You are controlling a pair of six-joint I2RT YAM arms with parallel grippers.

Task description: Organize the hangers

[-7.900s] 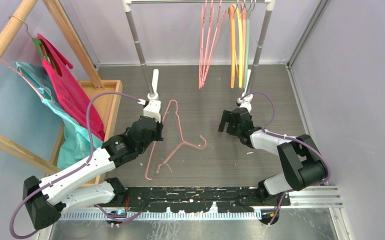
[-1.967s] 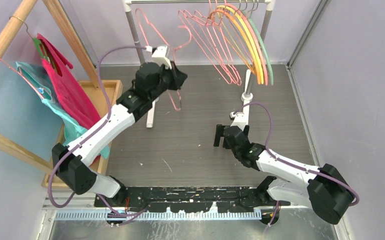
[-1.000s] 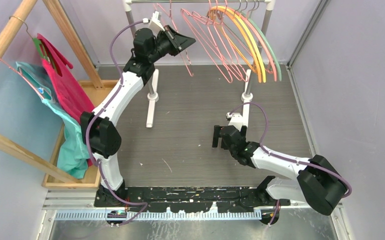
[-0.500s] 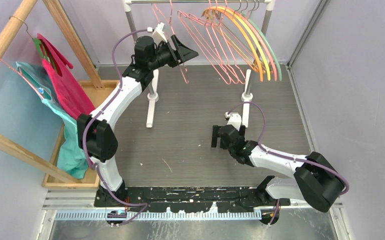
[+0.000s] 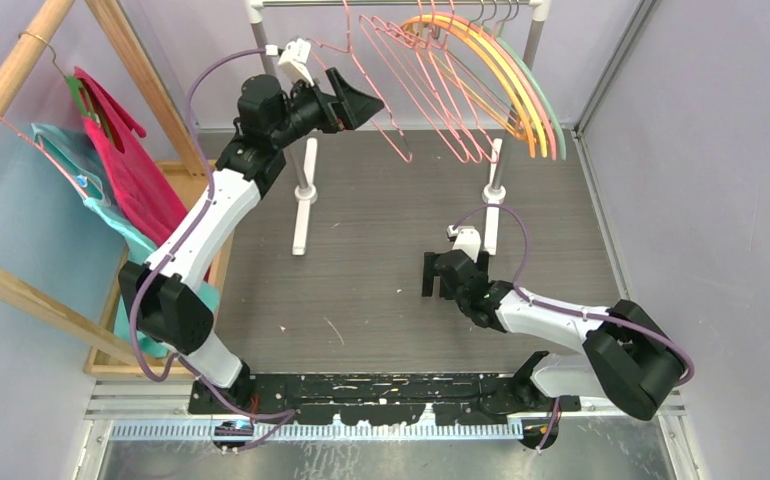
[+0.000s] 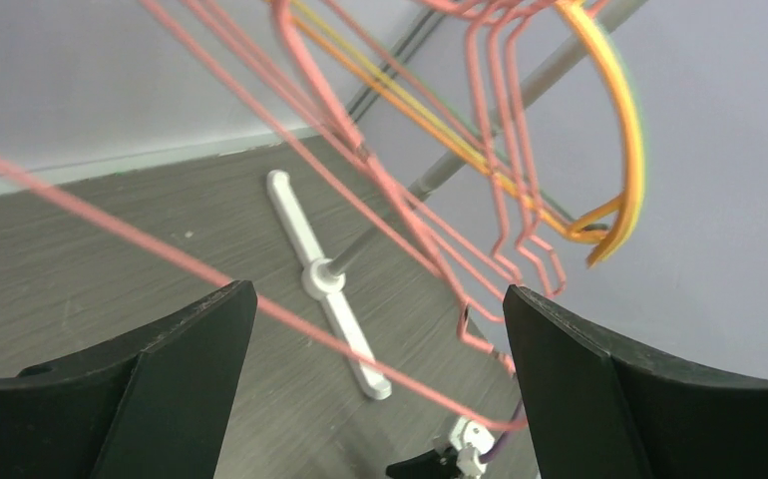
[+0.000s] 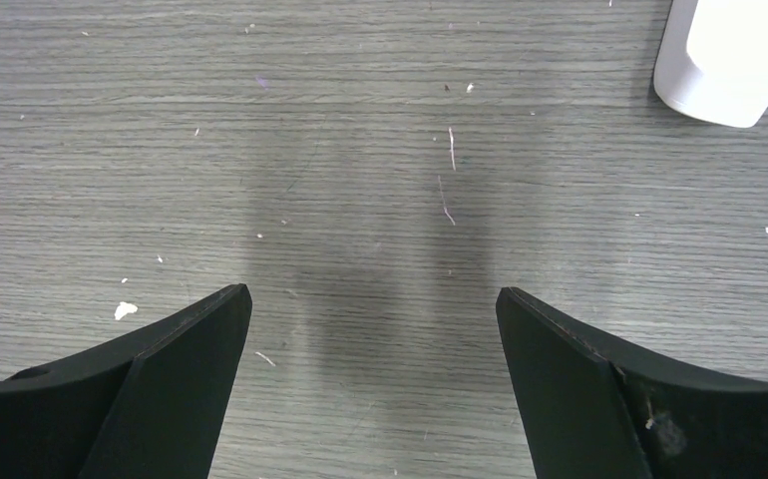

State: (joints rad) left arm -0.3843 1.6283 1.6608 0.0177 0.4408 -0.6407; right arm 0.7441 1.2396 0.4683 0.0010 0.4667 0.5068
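Note:
Several pink wire hangers (image 5: 431,100) hang from the rack's top rail (image 5: 401,4), swung out to the right. Beside them on the rail hang thicker orange, yellow, pink and green hangers (image 5: 526,110). My left gripper (image 5: 361,100) is raised just left of the nearest pink hanger and is open. In the left wrist view the left gripper (image 6: 375,299) stands wide; a pink wire (image 6: 360,170) crosses beyond its fingers, ungripped, with the orange and yellow hangers (image 6: 629,140) behind. My right gripper (image 5: 439,275) is low over the floor, open and empty (image 7: 373,299).
The rack's white feet (image 5: 304,210) and grey right post (image 5: 501,150) stand on the wood-grain floor; one foot (image 7: 724,55) shows by the right gripper. A wooden frame at left carries magenta (image 5: 136,170) and teal (image 5: 151,280) garments over a wooden tray (image 5: 223,200).
My left gripper has opened and let go of the pink wire hanger, which now hangs on the rail. The left arm has risen; the hangers keep swinging. The right arm has barely shifted.

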